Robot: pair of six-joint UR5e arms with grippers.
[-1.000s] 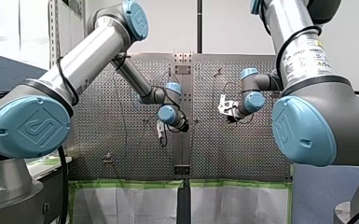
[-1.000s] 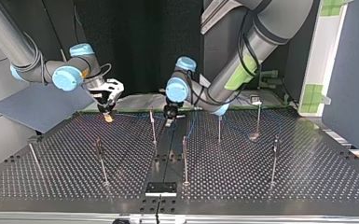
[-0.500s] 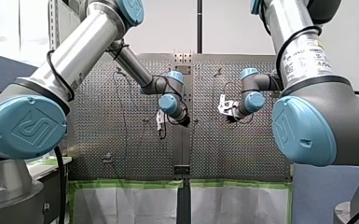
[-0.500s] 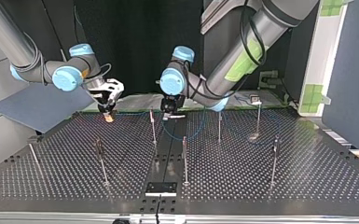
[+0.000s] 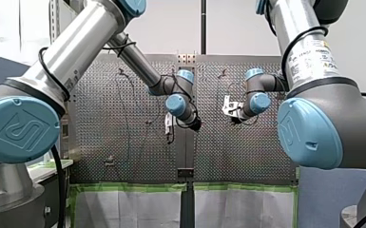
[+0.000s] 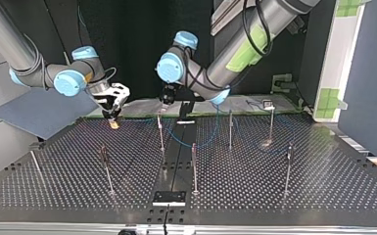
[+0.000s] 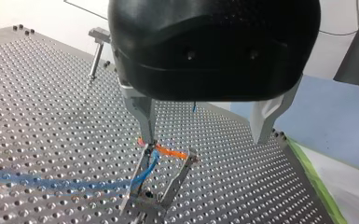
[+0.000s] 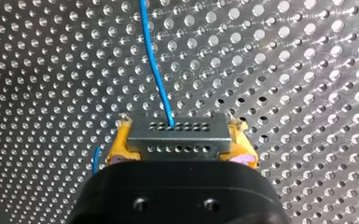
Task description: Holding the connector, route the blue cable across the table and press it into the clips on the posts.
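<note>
In the right wrist view my right gripper is shut on the grey metal connector, its yellow pads clamping both ends. The blue cable leaves the connector and runs ahead over the perforated plate. The top view shows this gripper low over the table's back left. My left gripper is wide open with nothing between its metal fingers. Under one finger stands a post with a forked clip, and the blue cable runs into it. The front view has my left gripper near the table's middle.
Several thin posts stand on the table, among them ones at the middle, the right and the left. Slack blue cable loops between the back posts. A black plate lies at the near edge.
My left gripper has risen and swung toward the top view's left and back, its wrist turning. My right gripper with the connector has stayed put.
</note>
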